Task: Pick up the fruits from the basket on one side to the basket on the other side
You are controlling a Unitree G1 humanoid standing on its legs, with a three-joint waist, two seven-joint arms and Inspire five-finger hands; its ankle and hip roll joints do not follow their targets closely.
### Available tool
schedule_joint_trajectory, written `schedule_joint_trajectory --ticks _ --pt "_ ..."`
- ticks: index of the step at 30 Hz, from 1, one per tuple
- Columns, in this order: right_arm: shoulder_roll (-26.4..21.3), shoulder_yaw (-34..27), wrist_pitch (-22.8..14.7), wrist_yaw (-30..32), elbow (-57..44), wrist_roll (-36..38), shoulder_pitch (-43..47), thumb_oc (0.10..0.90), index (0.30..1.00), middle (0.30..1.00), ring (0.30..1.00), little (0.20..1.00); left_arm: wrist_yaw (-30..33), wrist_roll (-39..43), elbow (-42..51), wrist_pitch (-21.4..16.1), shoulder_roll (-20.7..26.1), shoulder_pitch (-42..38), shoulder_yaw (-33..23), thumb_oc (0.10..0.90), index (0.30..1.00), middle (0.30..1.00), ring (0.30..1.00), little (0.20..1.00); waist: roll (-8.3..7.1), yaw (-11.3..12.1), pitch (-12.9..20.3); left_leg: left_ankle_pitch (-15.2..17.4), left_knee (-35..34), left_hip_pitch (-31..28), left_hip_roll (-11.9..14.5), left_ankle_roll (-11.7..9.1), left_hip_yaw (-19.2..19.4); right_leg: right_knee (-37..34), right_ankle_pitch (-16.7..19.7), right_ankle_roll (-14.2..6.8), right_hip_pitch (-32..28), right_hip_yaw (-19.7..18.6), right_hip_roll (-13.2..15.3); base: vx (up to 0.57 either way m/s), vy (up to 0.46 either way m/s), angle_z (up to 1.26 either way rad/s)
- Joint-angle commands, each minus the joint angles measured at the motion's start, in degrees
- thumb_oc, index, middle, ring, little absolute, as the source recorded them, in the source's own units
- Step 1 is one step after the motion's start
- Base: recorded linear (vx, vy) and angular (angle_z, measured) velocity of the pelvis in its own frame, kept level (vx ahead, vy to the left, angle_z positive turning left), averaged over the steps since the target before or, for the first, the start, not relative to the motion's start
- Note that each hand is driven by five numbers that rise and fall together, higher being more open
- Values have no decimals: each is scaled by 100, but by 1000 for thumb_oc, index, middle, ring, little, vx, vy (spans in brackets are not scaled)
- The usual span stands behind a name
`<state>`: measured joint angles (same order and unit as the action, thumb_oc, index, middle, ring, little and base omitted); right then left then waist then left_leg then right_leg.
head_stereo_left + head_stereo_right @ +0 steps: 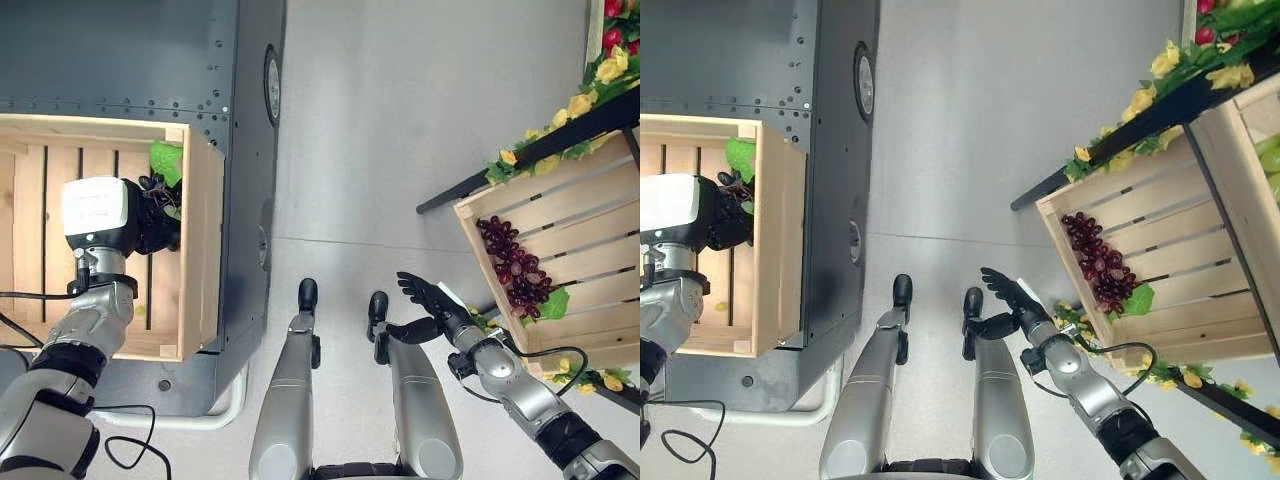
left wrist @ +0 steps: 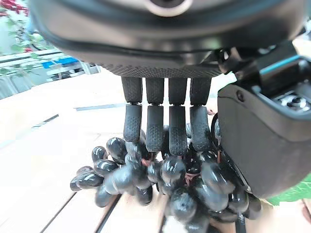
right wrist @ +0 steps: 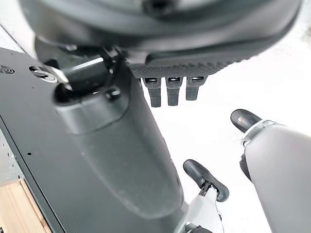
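Observation:
A bunch of dark grapes (image 2: 170, 182) lies on the slats of the wooden crate (image 1: 203, 250) on my left, beside a green leaf (image 1: 167, 160). My left hand (image 1: 150, 222) reaches into that crate. Its fingers (image 2: 163, 121) curl down over the bunch and the thumb (image 2: 257, 141) presses its side. A second wooden crate (image 1: 590, 195) on my right holds a bunch of red grapes (image 1: 512, 265) with a leaf (image 1: 553, 303). My right hand (image 1: 425, 300) hangs open over the floor, just off that crate's near corner, holding nothing.
The left crate sits on a dark grey metal cabinet (image 1: 120, 50). A black rail with yellow flowers (image 1: 560, 140) crosses above the right crate, with red fruit (image 1: 612, 35) beyond it. Grey floor (image 1: 400, 120) lies between the two crates.

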<state>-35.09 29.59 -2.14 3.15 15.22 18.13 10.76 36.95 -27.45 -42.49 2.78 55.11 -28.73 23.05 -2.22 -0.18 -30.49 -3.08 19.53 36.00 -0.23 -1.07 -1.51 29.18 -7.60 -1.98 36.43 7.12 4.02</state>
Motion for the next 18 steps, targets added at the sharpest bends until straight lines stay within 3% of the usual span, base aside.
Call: schedule_joint_trajectory --ticks 1,18 --pt "16 -292 -476 171 -715 -187 -409 800 900 900 900 900 584 -69 218 97 434 70 -774 400 300 300 300 300 66 139 70 545 122 -247 -345 210 514 -128 -55 67 -351 234 -332 -2 -48 -1" --pt "182 -231 -554 170 -627 -180 -459 800 900 900 900 900 579 23 467 109 495 705 -1207 400 300 300 300 300 -15 339 70 533 139 -301 -334 146 358 -64 -189 116 -535 392 -332 14 -35 4"
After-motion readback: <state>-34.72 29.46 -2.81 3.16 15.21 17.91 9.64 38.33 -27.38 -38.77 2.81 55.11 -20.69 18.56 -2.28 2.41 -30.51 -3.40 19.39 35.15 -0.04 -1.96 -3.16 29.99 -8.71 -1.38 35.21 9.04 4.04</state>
